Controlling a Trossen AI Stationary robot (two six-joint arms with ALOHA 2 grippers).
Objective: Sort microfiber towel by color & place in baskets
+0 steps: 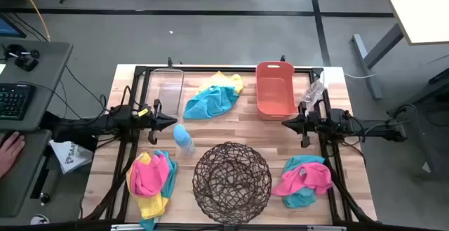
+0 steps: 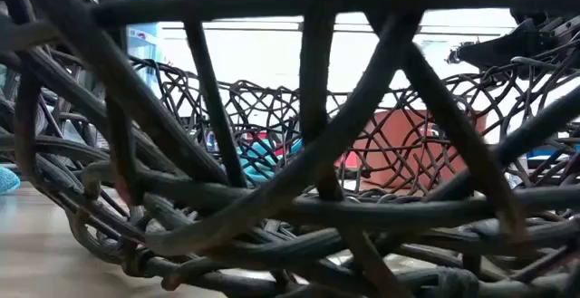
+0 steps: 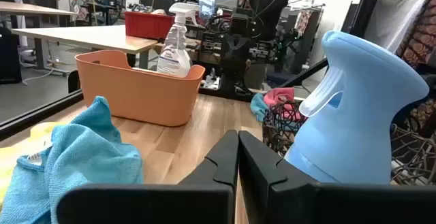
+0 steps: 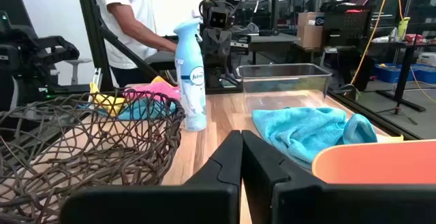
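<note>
A: What is being shown on the table (image 1: 231, 129), going from the biggest thing down?

B: The round dark-brown wire basket (image 1: 232, 181) is being seen at the near middle, with nothing visible inside it. The orange bin (image 1: 275, 90) is sitting at the far right, and the clear tub (image 1: 169, 88) at the far left; both are being shown without cloths in them.

A: And the towels?

B: Three heaps are being seen on the wood. A teal and yellow heap (image 1: 212, 97) is lying between the tub and the orange bin. A pink, yellow and teal heap (image 1: 151, 180) is lying at the near left, beside the wire basket. A pink and teal heap (image 1: 304, 180) is lying at the near right.

A: How are the arms being held?

B: The left gripper (image 1: 172, 122) is being held over the table at the left, its fingers (image 3: 231, 159) pressed together on nothing. The right gripper (image 1: 285, 123) is being held at the right, just near of the orange bin, its fingers (image 4: 235, 159) likewise clenched and empty.

A: Anything smaller?

B: A light-blue bottle (image 1: 183, 139) is standing just near of the left gripper, and a clear spray bottle (image 1: 313, 89) is standing at the far right, beside the orange bin
</note>
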